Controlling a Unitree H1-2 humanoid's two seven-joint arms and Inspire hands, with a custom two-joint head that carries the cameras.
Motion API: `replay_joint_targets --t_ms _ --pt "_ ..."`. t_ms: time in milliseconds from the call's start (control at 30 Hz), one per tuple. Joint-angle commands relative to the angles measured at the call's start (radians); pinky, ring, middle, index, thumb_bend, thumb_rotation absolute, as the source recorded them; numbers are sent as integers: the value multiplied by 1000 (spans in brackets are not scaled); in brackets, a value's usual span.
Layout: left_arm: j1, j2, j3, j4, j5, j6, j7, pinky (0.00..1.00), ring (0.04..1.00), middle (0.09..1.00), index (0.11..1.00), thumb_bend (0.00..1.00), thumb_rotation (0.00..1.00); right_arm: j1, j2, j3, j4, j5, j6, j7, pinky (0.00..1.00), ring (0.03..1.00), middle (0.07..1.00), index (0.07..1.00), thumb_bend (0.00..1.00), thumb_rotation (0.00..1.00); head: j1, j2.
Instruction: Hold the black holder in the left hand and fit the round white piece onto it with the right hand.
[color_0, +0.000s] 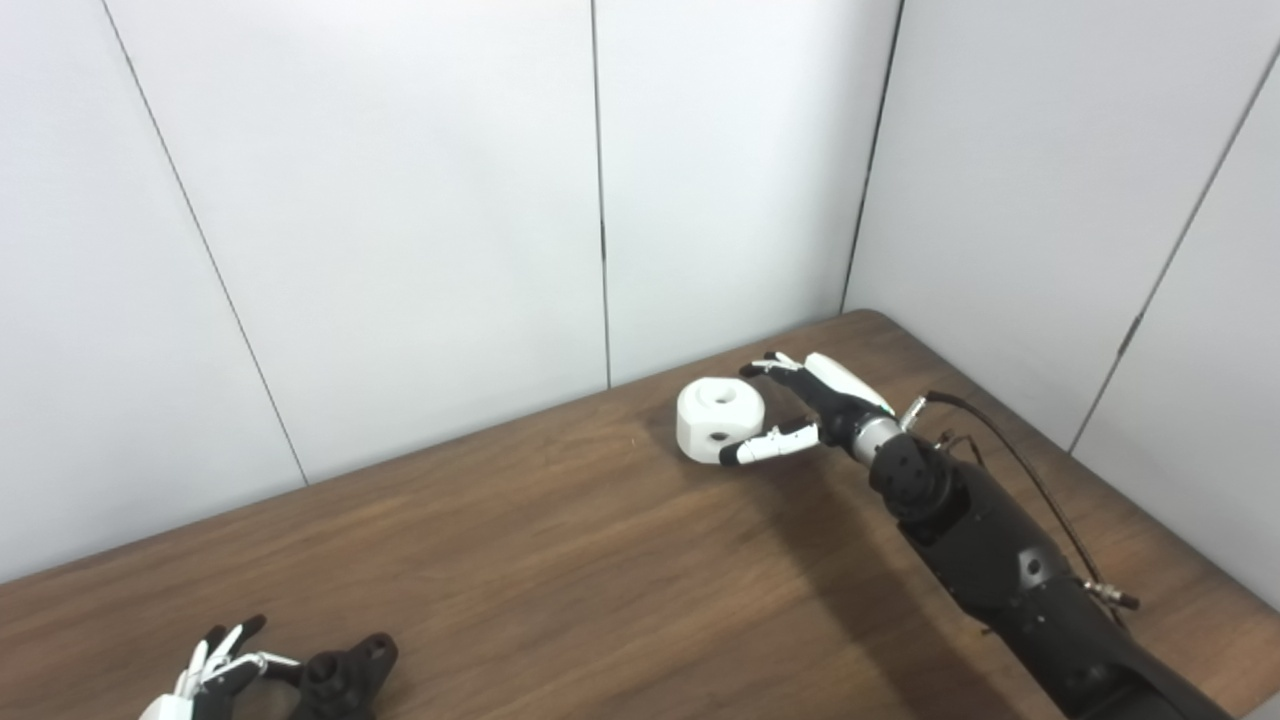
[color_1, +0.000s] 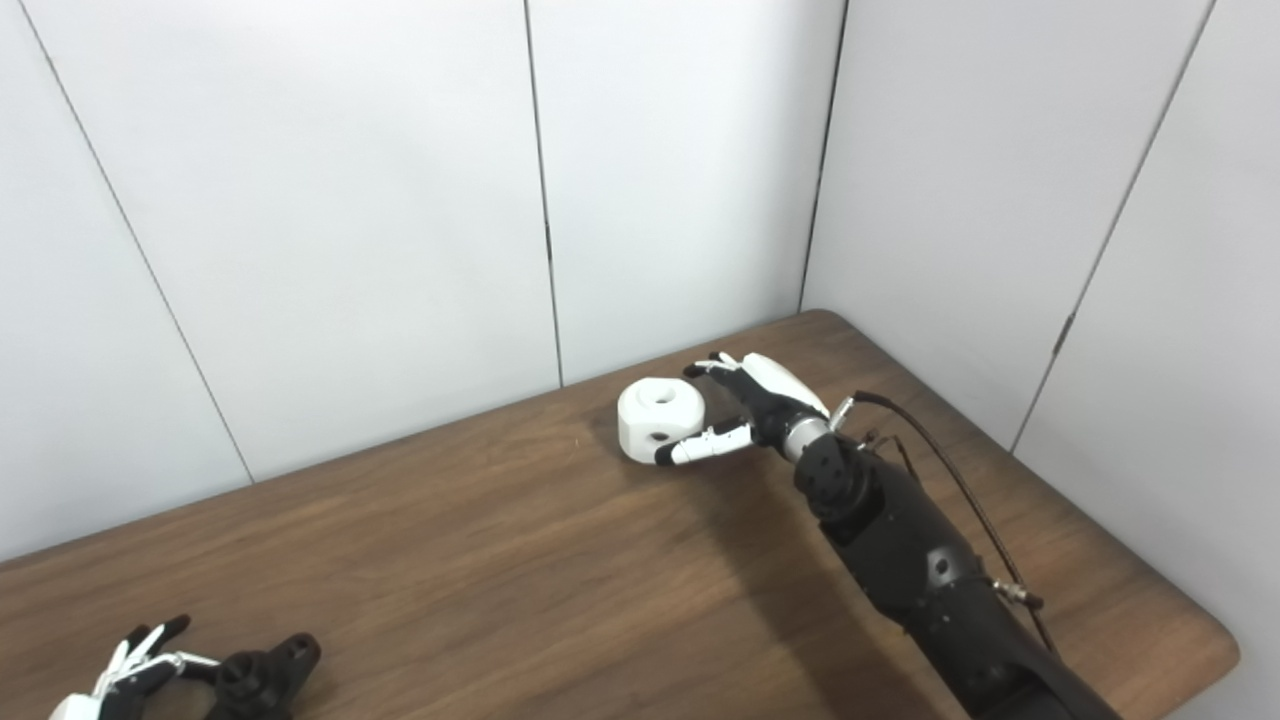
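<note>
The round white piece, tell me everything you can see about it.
The round white piece is a short, thick cylinder of matte white material, plastic by its look, with one round hole in its flat top and another in its side. It sits upright on the brown wooden table near the far edge, by the white wall. The right hand is at its right side, fingers open by its upper right side, the thumb tip against its lower side. Whether it is gripped cannot be told.
</note>
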Motion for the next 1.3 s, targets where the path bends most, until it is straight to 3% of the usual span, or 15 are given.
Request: replay_joint_targets --t_ms 0,233,400,733,900,1267 --pt "38 9 3 2 4 -1 9 1000 1000 913 484 517 36 -40 -13 -13 -29 -6 -31 -31 1000 1000 1000 885 1000 491 2 1" --pt "49 7 4 -26 13 28 0 1000 1000 911 484 517 36 -47 0 -1 -50 -19 -13 -23 1000 1000 1000 870 1000 445 8 7" --pt "57 10 0 -40 20 34 1 1000 1000 912 484 517 36 -44 13 -2 -54 -23 1 -26 1000 1000 1000 853 1000 350 11 10" --pt "72 4 2 -67 15 52 -10 1000 1000 913 484 517 35 -44 7 24 -19 -75 -24 -46 991 1000 1000 871 1000 440 18 16" --pt "82 6 4 -79 9 46 -12 1000 1000 913 484 517 36 -45 10 19 -17 -56 -40 -39 993 1000 1000 866 1000 419 18 25" --pt "102 13 5 -106 13 50 -20 1000 1000 917 484 517 36 -57 -3 39 -11 -75 0 -19 998 1000 1000 880 1000 410 19 39"
